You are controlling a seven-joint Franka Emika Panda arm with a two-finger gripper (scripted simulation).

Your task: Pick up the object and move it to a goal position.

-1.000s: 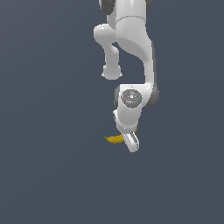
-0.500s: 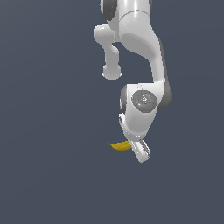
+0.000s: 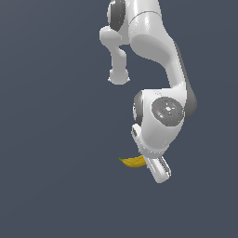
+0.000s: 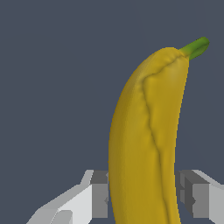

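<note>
The object, a small curved yellow banana (image 3: 134, 161) with a green stem tip, sticks out toward the exterior view's left from under the white arm. My gripper (image 3: 157, 168) is shut on its other end, which the white hand hides. In the wrist view the banana (image 4: 144, 131) fills the gap between the two grey fingers (image 4: 99, 199), which press on either side of it, and its green stem points away from the hand. No goal marker shows in either view.
A plain dark grey-blue surface (image 3: 56, 186) fills the background of both views. The arm's white links and elbow joint (image 3: 167, 111) hang above the gripper.
The gripper has moved toward the exterior view's right and lower in the picture, and the banana has travelled with it between the fingers. The arm's elbow has swung right.
</note>
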